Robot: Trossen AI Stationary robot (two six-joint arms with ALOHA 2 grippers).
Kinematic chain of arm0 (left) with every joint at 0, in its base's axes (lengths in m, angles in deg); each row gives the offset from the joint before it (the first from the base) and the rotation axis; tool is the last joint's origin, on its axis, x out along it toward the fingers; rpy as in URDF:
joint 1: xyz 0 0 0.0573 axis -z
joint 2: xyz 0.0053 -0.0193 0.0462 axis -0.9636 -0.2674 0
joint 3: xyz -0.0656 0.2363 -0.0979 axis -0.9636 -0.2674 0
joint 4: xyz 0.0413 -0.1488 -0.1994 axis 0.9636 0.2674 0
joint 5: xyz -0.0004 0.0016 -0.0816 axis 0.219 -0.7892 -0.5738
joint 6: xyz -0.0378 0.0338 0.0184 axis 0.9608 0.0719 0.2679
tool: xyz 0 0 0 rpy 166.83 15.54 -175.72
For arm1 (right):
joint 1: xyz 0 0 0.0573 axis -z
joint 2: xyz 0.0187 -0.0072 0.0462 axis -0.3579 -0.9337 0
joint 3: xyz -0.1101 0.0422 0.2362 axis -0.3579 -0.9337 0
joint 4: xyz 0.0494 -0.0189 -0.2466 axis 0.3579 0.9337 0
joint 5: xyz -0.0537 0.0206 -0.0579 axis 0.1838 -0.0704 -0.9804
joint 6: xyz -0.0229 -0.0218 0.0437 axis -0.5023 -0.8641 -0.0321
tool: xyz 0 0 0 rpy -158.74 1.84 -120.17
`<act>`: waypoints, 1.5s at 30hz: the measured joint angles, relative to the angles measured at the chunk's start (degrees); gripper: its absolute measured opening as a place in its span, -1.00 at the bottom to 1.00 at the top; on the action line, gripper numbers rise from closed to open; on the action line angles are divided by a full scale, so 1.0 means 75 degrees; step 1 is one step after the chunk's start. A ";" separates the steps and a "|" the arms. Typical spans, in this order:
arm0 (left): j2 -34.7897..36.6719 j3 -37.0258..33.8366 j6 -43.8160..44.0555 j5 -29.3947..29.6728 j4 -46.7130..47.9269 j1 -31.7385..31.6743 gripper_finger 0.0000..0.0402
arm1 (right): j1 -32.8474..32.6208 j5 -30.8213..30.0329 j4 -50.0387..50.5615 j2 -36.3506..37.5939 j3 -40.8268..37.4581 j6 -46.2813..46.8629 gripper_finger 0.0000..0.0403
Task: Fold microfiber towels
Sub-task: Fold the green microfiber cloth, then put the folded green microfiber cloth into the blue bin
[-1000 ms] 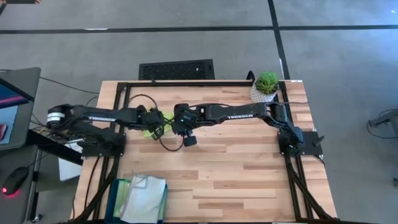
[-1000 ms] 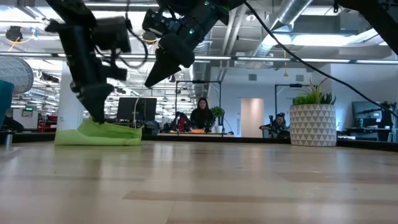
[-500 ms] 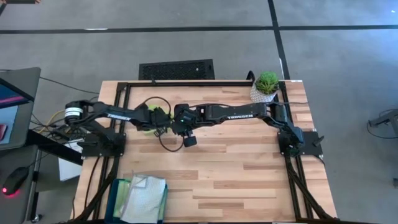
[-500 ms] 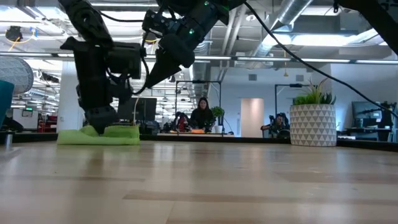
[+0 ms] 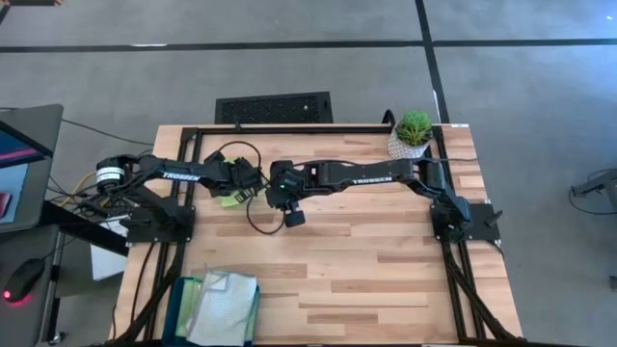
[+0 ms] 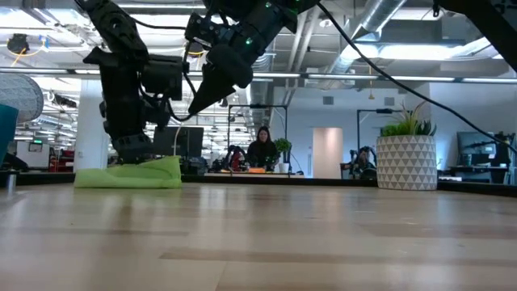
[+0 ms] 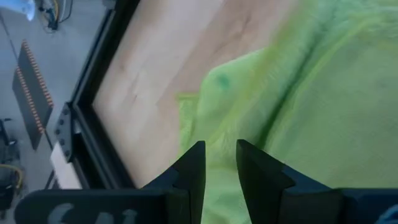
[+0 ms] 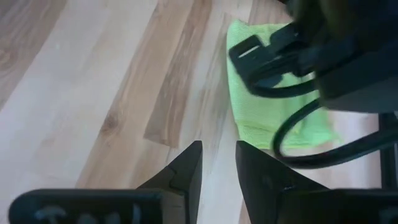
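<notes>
A lime green microfiber towel (image 5: 229, 200) lies folded and flat on the far left of the wooden table (image 5: 386, 260), also in the low view (image 6: 121, 176). My left gripper (image 6: 133, 153) stands on it, slanting down, its fingers narrowly apart (image 7: 217, 149) over the green cloth (image 7: 311, 81). My right gripper (image 6: 198, 103) hangs above the table just right of the towel (image 8: 261, 112). It touches nothing, and bare wood shows through the narrow gap between its fingers (image 8: 217, 149). My left gripper rests its fingertips (image 7: 196, 163) on the top layer of the folded towel, about mid-length (image 6: 149, 166), coming from above at a slant. Whether any cloth sits between the fingers I cannot tell. The towel lies on the table.
A teal bin (image 5: 181, 306) with more towels sits at the near left edge. A potted plant (image 5: 413, 135) stands at the far right. Black frame rails (image 5: 289, 128) run along the far and side edges. The middle and right of the table are bare wood.
My left gripper has sunk onto the lime towel, shifted slightly toward the table's far edge and turned about. The hump the towel had under the gripper is pressed flat, and its right end now stands a little higher. The towel stays in place.
</notes>
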 joint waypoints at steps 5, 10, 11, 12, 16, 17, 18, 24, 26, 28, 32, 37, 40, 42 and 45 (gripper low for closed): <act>0.0645 0.0127 0.0173 0.0213 0.0568 0.0126 -0.59 | -0.0003 0.0011 0.0000 0.0000 0.0000 -0.0003 -0.40; 0.1691 0.0166 -0.0124 -0.1099 0.1231 0.0455 -0.59 | 0.0000 0.0005 0.0012 0.0000 0.0000 -0.0003 -0.40; 0.1869 0.0166 -0.0152 -0.1471 0.1310 0.0543 -0.59 | 0.0000 0.0005 0.0044 0.0000 0.0000 -0.0003 -0.41; 0.2035 0.0166 -0.0149 -0.1735 0.1396 0.0637 -0.59 | 0.0000 0.0005 0.0082 0.0000 0.0000 -0.0009 -0.41; 0.2378 0.0166 0.0238 -0.2407 0.1567 0.1031 -0.59 | 0.0006 -0.0005 0.0188 0.0000 0.0000 -0.0007 -0.40; 0.2378 0.0166 0.0352 -0.2541 0.1593 0.1125 -0.59 | 0.0006 -0.0007 0.0220 0.0000 0.0000 -0.0008 -0.41; 0.2378 0.0165 0.0417 -0.2609 0.1676 0.1213 -0.59 | 0.0009 -0.0010 0.0249 0.0000 0.0000 -0.0009 -0.40; 0.2217 0.0166 0.0209 -0.3147 0.2004 0.1473 -0.59 | -0.0024 -0.0010 0.0411 0.0003 0.0000 -0.0009 -0.40; 0.2159 0.0166 -0.0043 -0.3461 0.2066 0.1526 -0.59 | -0.0062 -0.0012 0.0463 0.0003 0.0000 -0.0008 -0.40; 0.2086 0.0166 -0.0402 -0.3526 0.2074 0.1640 -0.59 | -0.0117 -0.0012 0.0463 0.0003 0.0000 -0.0009 -0.40; 0.1850 0.0166 -0.0847 -0.3530 0.2069 0.1893 -0.54 | -0.0232 -0.0010 0.0456 0.0003 0.0000 -0.0010 -0.40; 0.1367 0.0166 -0.0862 -0.3484 0.2072 0.2156 -0.35 | -0.0342 -0.0008 0.0432 0.0003 0.0000 -0.0009 -0.40; 0.1034 0.0166 -0.0875 -0.3380 0.2063 0.2218 -0.25 | -0.0395 -0.0029 0.0402 0.0003 0.0000 -0.0013 -0.40; 0.0792 0.0166 -0.0875 -0.3291 0.2037 0.2216 -0.20 | -0.0417 -0.0045 0.0314 0.0003 0.0000 -0.0012 -0.40; 0.0445 0.0166 -0.0855 -0.3211 0.2040 0.2213 -0.18 | -0.0423 -0.0048 0.0245 0.0003 0.0000 -0.0015 -0.40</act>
